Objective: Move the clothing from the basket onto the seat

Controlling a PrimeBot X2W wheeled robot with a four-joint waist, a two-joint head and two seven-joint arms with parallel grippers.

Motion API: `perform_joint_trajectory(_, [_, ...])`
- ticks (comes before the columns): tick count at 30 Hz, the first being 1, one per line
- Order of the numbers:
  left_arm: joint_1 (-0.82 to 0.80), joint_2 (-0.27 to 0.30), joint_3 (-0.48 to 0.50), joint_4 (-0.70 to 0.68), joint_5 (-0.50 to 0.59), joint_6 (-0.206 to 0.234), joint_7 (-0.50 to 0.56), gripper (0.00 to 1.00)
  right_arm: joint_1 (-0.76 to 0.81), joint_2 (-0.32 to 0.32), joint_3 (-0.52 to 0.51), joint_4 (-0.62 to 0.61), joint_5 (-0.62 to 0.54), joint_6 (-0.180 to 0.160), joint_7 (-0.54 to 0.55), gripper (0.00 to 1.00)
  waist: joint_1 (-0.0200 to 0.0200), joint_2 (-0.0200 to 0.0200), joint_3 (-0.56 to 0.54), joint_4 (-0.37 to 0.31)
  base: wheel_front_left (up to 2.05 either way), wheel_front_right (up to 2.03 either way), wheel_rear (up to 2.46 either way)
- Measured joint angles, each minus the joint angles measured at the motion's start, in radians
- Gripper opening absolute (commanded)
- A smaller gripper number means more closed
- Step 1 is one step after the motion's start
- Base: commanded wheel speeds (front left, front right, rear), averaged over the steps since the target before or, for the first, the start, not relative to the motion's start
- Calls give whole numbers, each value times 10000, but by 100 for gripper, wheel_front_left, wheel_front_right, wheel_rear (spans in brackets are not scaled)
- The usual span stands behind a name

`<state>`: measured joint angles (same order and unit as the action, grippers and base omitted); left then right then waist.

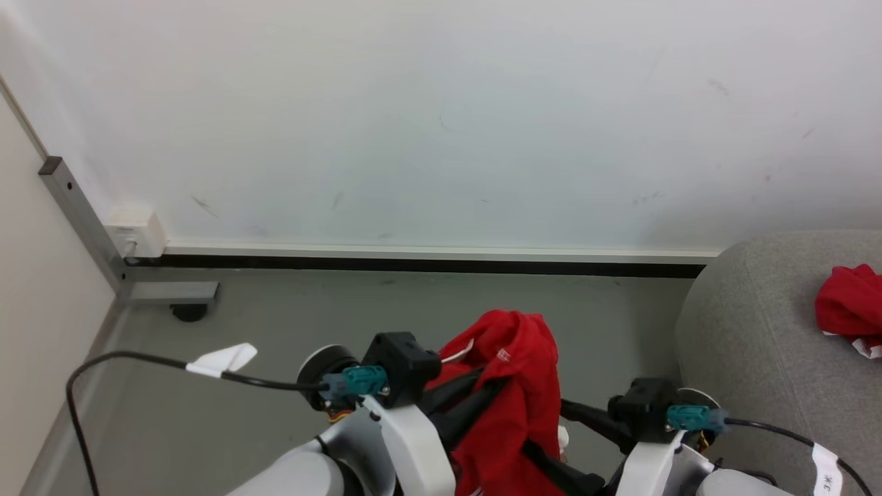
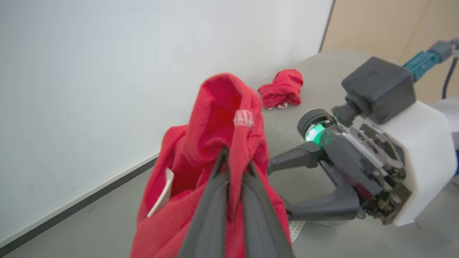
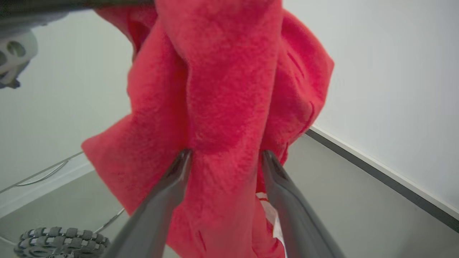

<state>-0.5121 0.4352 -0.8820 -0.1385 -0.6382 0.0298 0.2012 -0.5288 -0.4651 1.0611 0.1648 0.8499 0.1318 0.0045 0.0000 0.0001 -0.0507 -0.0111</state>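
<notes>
**Passing the red garment over to my right gripper without dropping it**

My left gripper (image 2: 236, 159) is clamped on a fold of the bright red soft fabric garment (image 2: 215, 118). The two dark fingers are almost together. The cloth stands above their tips like a hood, and the rest hangs down under my wrist. My right gripper (image 3: 226, 153) has its fingers apart, one on each side of a hanging fold of the same garment, and as far as I can see it is not squeezing.

I judge that the step in hand is passing the garment from my left gripper to my right. To do it well, I should close the right fingers on the loose fold and then draw the left ones out cleanly, so that nothing is dragged. Then I should swing to the right, high enough for the hanging part to pass over the rounded edge.

Both wrists are raised at similar height, and the fingers of each point inward toward the other.

The large light grey woven-fabric sofa (image 1: 751, 344) is near, to the right of my right gripper. A second crumpled red garment (image 1: 851, 303) lies on it, further right.
</notes>
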Motion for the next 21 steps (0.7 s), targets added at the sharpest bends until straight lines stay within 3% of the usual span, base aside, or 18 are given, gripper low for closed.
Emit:
perform_joint_trajectory(4, [-30,-192,-127,-54,-130,-119,61,0,-722,127,1137,299,1001,0,-23,100,0,0,-26,73,0,0,0])
perform_joint_trajectory(5, [-37,-219,-144,-50,-130,-130,82,0,-884,196,1381,330,1185,0,-148,83,0,0,-32,95,0,0,0])
perform_joint_trajectory(6, [-49,-244,-161,-42,-138,-157,82,0,-1035,272,1563,355,1361,0,-299,49,0,0,-38,124,0,0,0])
perform_joint_trajectory(8, [-64,-280,-163,-19,-161,-176,81,0,-1289,362,1783,405,1657,0,-675,4,1,0,-47,179,0,0,0])
perform_joint_trajectory(9, [-68,-293,-155,-10,-178,-176,75,0,-1389,374,1877,439,1756,0,-895,0,0,0,-47,206,0,0,0])
perform_joint_trajectory(19, [-58,-2,194,359,-228,111,-198,0,-1685,274,2171,955,2272,0,-2201,0,1,0,-31,297,0,0,0])
perform_joint_trajectory(20, [-53,23,215,410,-213,142,-280,34,-1701,253,2176,988,2305,0,-2263,0,1,0,-28,289,0,0,0])
perform_joint_trajectory(21, [-33,29,255,451,-194,182,-370,76,-1723,240,2180,1035,2351,0,-2334,0,1,0,-23,279,0,0,0])
